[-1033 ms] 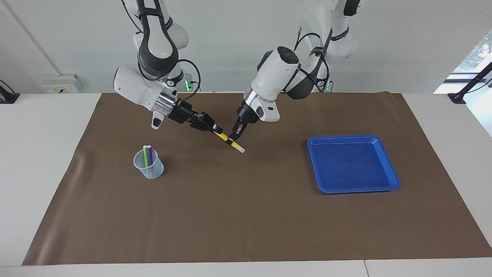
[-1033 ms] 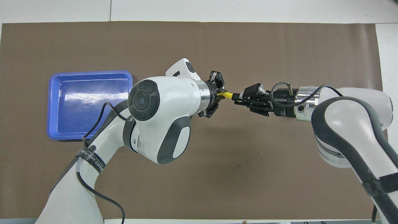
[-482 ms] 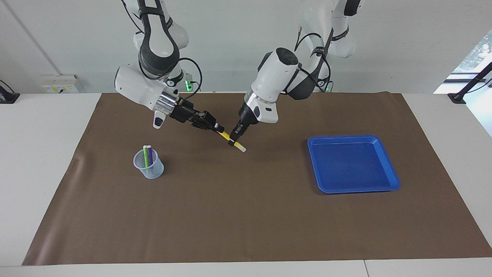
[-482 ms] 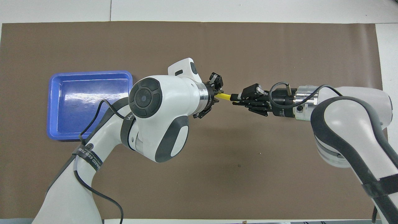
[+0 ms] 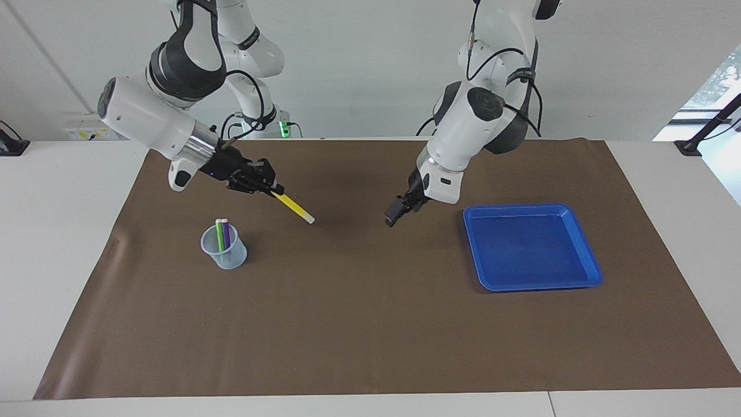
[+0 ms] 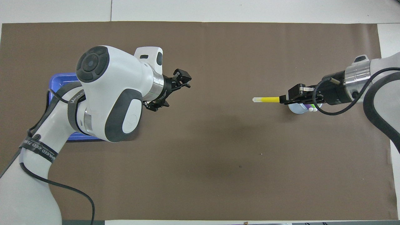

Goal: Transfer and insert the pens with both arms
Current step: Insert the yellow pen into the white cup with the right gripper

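Right gripper [image 5: 277, 190]: pinching yellow pen [image 5: 294, 207], raised over mat [image 5: 370, 324]. Left gripper [image 5: 394, 213]: fingers spread, holding nothing, beside blue tray [image 5: 586, 246]

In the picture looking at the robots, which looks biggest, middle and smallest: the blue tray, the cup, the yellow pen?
1. Blue tray
2. Cup
3. Yellow pen, though it is held up in the air, so its place after the cup is unsure.

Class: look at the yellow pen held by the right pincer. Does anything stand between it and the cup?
Nothing visible does. The right pincer holds the yellow pen in the air over bare mat beside the cup, which already holds two pens.
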Robot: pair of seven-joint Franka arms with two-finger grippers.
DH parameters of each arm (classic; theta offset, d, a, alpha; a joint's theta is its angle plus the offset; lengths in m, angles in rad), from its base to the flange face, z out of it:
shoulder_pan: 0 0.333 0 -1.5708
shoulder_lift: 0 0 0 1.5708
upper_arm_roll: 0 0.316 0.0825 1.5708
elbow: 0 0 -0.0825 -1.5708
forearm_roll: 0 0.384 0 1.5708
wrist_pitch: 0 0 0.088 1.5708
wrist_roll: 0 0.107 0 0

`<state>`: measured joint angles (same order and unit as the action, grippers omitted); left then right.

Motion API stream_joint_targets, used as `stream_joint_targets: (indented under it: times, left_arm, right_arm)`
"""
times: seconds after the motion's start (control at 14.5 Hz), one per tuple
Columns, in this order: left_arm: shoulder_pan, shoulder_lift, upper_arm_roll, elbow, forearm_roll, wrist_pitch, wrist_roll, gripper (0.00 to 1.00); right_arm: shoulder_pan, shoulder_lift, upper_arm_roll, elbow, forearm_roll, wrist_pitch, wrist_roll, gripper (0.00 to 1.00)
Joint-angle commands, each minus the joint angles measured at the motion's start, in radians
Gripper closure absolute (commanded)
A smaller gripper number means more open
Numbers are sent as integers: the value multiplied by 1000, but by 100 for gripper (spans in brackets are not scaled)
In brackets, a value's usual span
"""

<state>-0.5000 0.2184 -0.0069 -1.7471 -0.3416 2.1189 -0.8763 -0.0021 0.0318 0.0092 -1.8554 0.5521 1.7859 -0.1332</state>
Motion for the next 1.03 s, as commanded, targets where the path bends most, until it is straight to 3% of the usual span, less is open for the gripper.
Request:
stream_joint_targets:
  times: [0.0, 0.28, 0.62, 0.96]
  left_arm:
    - [78, -91, -4, -101, 53, -26, 193, 0]
    - [184, -134, -4, -121, 177, -100, 386, 0]
    - [351, -197, -4, -112, 207, -215, 662, 0]
    - [431, -238, -4, -74, 291, -327, 806, 0]
  right_arm:
    - [-1, 65, 12, 137, -263, -89, -135, 100]
    - [27, 79, 17, 160, -601, -86, -350, 100]
    - [16, 51, 15, 73, -623, -4, -398, 100]
    - [14, 34, 15, -16, -620, 88, -399, 100]
